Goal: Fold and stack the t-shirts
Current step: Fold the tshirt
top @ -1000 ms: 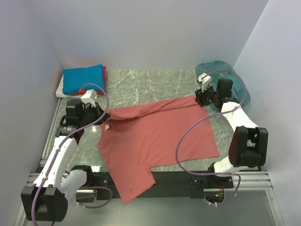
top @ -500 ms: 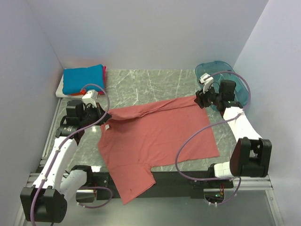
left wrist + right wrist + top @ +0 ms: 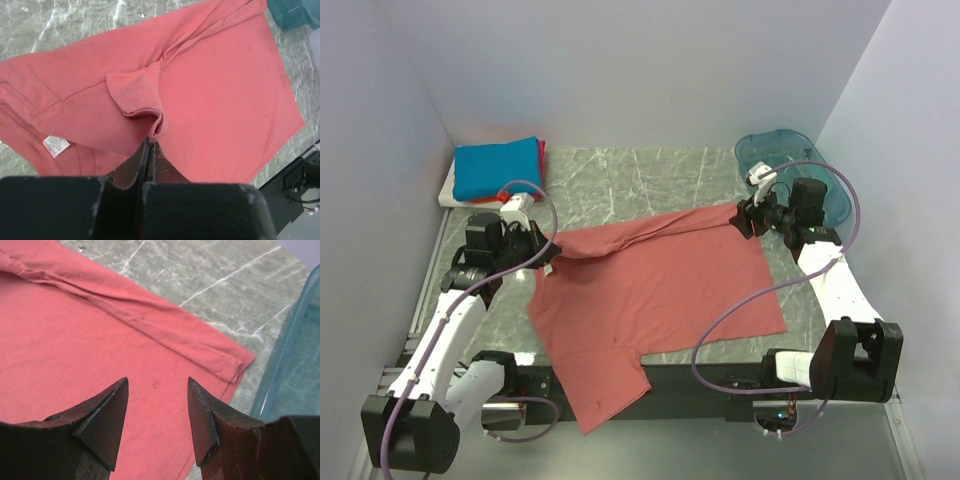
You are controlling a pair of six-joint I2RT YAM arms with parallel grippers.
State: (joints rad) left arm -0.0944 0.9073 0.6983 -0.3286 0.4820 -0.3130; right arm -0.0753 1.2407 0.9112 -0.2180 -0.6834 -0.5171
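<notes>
**Far left corner.** A folded stack lies on the marble-patterned counter (image 3: 650, 180) against the left wall. The bright blue t-shirt (image 3: 497, 167) is on top. A red t-shirt (image 3: 541, 153) shows along the stack's right edge and a white one (image 3: 448, 190) along its left edge.

**Left claw** (image 3: 546, 258). The jaws are pressed together on a raised pinch of the salmon-pink t-shirt (image 3: 650, 290), at its left side near the collar. The left wrist view shows the cloth puckered into a ridge where it enters the closed fingertips (image 3: 145, 161). A white neck label (image 3: 56, 145) lies just to their left.

**Centre.** The salmon-pink t-shirt is spread flat and unfolded across the middle of the counter. Its far edge is rolled into a narrow fold. Its near left portion hangs over the counter's front edge onto the black rail.

**Right claw** (image 3: 745, 218). The jaws stand apart and hold nothing. They are poised over the shirt's far right corner, and the right wrist view shows cloth between the fingers (image 3: 107, 410) without contact.

**Far right.** A translucent teal plastic bin (image 3: 775, 150) stands just beyond that corner, apart from the cloth.
</notes>
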